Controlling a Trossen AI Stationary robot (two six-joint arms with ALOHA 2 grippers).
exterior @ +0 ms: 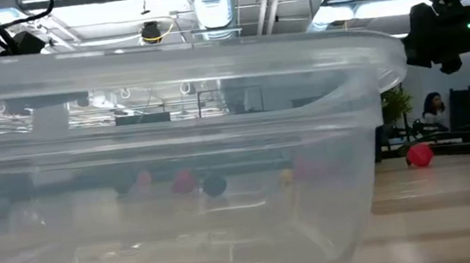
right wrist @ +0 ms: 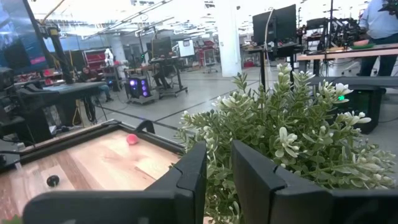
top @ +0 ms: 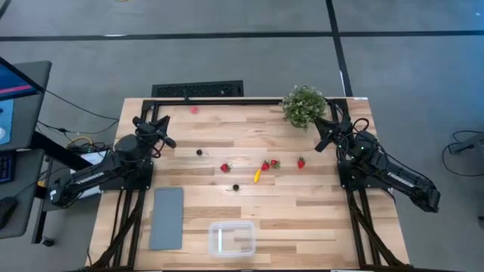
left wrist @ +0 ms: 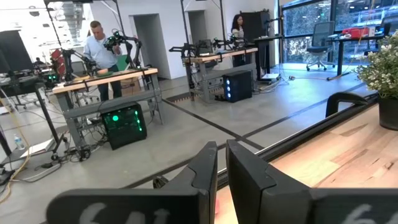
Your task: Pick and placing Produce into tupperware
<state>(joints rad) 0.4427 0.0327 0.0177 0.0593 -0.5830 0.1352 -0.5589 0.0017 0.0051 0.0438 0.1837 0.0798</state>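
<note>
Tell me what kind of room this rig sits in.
Probably a robotics lab or workshop: other work tables carry robot arms, glowing computer towers stand on a concrete floor, and people work at the benches. Ducts run overhead.

Two matte-black arms, blocky joints, black cables looping at the wrists; the left gripper (left wrist: 221, 171) and right gripper (right wrist: 218, 168) each show flat, angular dark fingers (white markings on the left gripper's).
</note>
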